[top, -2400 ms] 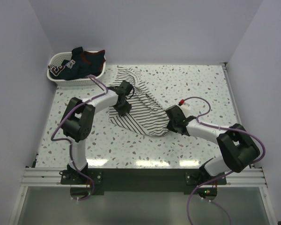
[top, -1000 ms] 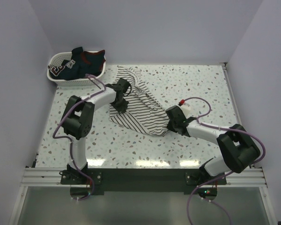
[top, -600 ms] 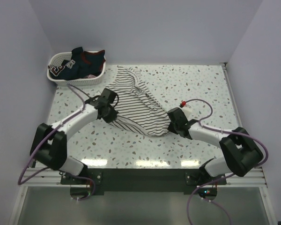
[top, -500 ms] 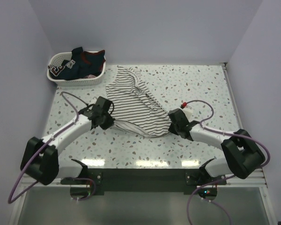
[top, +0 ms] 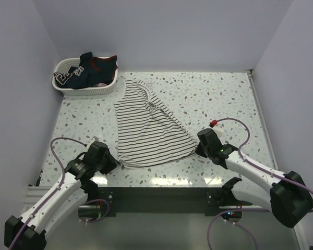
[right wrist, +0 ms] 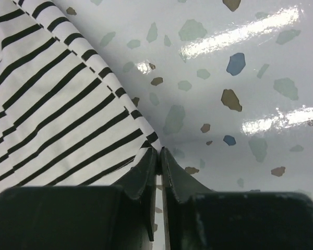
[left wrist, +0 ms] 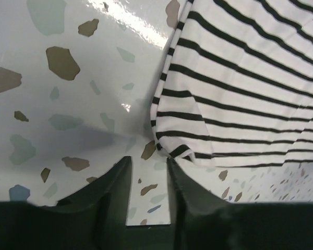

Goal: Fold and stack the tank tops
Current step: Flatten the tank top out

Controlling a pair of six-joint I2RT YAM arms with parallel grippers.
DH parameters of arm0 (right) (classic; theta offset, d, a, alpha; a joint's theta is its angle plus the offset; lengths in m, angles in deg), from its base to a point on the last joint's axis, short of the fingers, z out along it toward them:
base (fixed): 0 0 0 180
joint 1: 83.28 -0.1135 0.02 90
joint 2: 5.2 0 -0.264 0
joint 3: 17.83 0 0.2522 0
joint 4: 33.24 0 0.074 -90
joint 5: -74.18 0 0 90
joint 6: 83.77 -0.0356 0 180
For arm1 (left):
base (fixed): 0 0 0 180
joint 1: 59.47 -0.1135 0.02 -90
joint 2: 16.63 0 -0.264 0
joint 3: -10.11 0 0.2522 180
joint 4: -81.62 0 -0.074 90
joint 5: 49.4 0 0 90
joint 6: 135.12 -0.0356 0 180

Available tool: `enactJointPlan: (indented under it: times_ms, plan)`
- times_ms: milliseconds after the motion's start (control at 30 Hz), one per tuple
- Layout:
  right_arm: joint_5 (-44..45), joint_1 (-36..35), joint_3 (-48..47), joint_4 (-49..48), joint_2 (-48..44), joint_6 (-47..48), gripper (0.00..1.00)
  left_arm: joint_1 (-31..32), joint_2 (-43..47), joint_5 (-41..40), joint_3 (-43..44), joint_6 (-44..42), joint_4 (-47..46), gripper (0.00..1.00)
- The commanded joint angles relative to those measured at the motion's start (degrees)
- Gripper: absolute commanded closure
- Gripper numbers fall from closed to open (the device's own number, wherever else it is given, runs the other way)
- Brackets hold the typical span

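**Striped tank top laid out, overhead and wrist views.** We are looking at the white, dark-striped tank top [top: 148, 127] lying spread flat on the speckled table [top: 219, 94]. Its straps are pointing toward the far left and its hem is facing the near edge.

The left gripper [left wrist: 148, 166] is sitting low at the near-left corner of the hem. Its jaws are standing apart with bare table showing between them, and they are holding nothing. The corner of the cloth is lying just beside one fingertip.

The right gripper [right wrist: 159, 153] is sitting at the near-right corner of the hem. Its jaws are drawn together to a thin slit, and the striped corner is ending right at their tips. We are seeing no cloth between them, though the fingers are hiding the very edge of the fabric.

In the overhead view both arms are reaching out low from the near edge, one on each side of the garment.

At the far-left corner of the table a white plastic basket [top: 86, 89] is holding the dark navy tank top [top: 91, 67] with red trim. It is lying bunched, rising above the rim, well apart from the striped one.
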Motion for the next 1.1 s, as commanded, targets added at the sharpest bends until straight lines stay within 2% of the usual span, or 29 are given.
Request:
enactJointPlan:
  times_ms: [0,33,67,100,233,300,567,800,1067]
  plan:
    - [-0.77,0.14,0.81,4.78,-4.96,0.4,0.89,0.33,2.57,2.65,0.18,-1.3,4.75,0.62]
    - [-0.77,0.14,1.07,5.48,-7.67,0.4,0.82,0.33,2.92,2.65,1.57,-1.65,6.41,0.54]
    - [-0.59,0.14,0.99,7.23,-8.66,0.4,0.79,0.33,3.27,2.39,2.37,-2.27,7.38,0.52]
    - [0.02,0.05,0.64,8.29,-9.45,0.66,0.72,0.33,3.36,1.6,3.33,-2.62,8.26,0.5]
    - [0.73,0.14,-2.51,11.98,-11.04,2.41,0.61,0.33,1.0,0.37,6.06,-3.15,10.2,0.5]
    - [0.12,0.14,-3.75,12.52,-10.26,3.73,0.6,0.33,-3.64,-0.6,7.38,-2.72,10.82,0.55]
    - [-0.15,0.14,-7.53,9.53,0.45,8.13,0.6,0.42,-11.48,-1.39,5.46,-3.5,4.58,0.58]
    - [1.95,0.23,-7.27,7.24,5.21,9.19,0.6,0.42,-10.52,-0.87,4.31,-4.56,1.33,0.56]
    - [3.1,0.14,-7.89,6.01,6.62,9.63,0.6,0.42,-10.08,0.19,3.26,-5.26,0.18,0.56]
